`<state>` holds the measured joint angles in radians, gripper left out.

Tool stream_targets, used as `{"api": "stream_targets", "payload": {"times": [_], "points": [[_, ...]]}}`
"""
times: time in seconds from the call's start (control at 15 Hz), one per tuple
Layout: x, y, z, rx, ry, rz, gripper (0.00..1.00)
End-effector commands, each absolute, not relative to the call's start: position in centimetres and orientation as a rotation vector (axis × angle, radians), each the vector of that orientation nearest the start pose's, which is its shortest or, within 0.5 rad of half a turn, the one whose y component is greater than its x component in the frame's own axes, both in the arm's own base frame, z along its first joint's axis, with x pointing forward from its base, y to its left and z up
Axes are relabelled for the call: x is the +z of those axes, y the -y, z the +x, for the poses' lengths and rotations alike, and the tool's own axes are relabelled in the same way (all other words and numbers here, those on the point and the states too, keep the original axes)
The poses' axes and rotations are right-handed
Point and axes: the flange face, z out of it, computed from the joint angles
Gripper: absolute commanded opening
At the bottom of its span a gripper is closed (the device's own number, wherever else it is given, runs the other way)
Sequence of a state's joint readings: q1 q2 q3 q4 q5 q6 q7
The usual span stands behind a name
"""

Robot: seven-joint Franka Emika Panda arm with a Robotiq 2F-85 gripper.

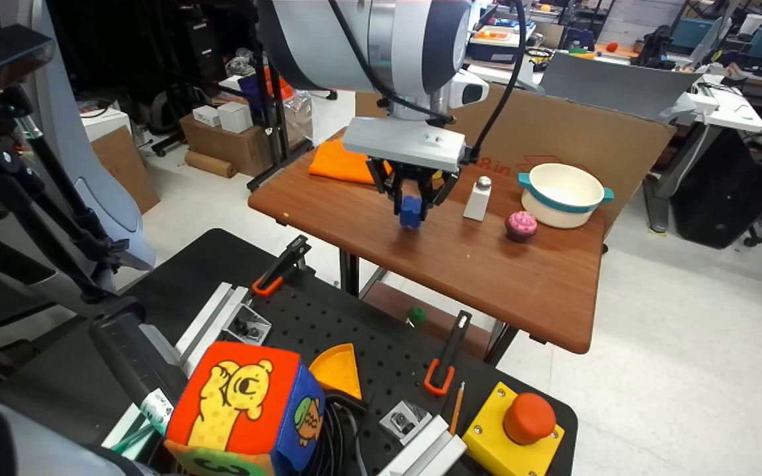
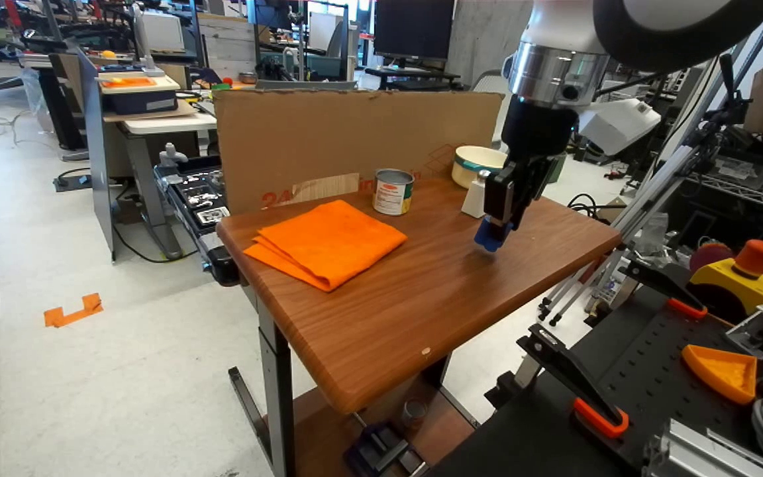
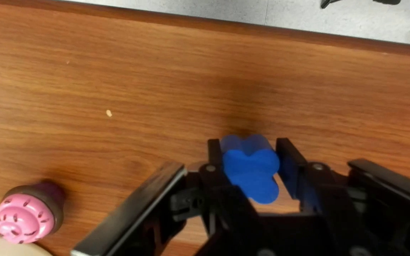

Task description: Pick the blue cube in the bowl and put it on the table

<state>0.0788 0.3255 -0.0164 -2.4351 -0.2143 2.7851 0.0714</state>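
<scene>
Only a sliver of the bowl (image 3: 7, 246) in the wrist view, the rest beyond the edge.

My cameras give me the bowl (image 1: 556, 215) in cream, banded teal. Beside it, a pink-topped cupcake (image 3: 29, 213), dark-sprinkled; under it, the brown, wood-grained table (image 1: 520, 284). Well apart from the bowl: my black-fingered gripper (image 1: 411, 209), the plain blue block (image 3: 250, 170), a solid orange cloth (image 2: 332, 242).

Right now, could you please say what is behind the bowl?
Behind the bowl, a cardboard panel shows in both exterior views; whatever the bowl covers cannot be seen.
</scene>
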Motion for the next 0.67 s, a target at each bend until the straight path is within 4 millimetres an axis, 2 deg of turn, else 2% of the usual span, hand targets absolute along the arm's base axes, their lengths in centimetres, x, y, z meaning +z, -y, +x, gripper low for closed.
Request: {"api": "stream_targets", "payload": {"times": [0.0,0.13,0.27,0.4,0.47,0.53,0.6], "points": [[16.5,-4.3,49.8,-0.027,0.267,-3.244,0.74],[16.9,-4.7,49.8,-0.018,0.269,-3.25,0.88],[18.3,-5.1,48.7,-0.034,0.295,-3.23,1.0],[21.0,-5.0,47.3,-0.078,0.31,-3.2,1.0],[23.0,-4.4,46.0,-0.107,0.319,-3.176,1.0],[24.2,-4.0,45.5,-0.128,0.306,-3.159,1.0],[20.8,-5.0,48.0,-0.103,0.286,-3.184,1.0]]}}
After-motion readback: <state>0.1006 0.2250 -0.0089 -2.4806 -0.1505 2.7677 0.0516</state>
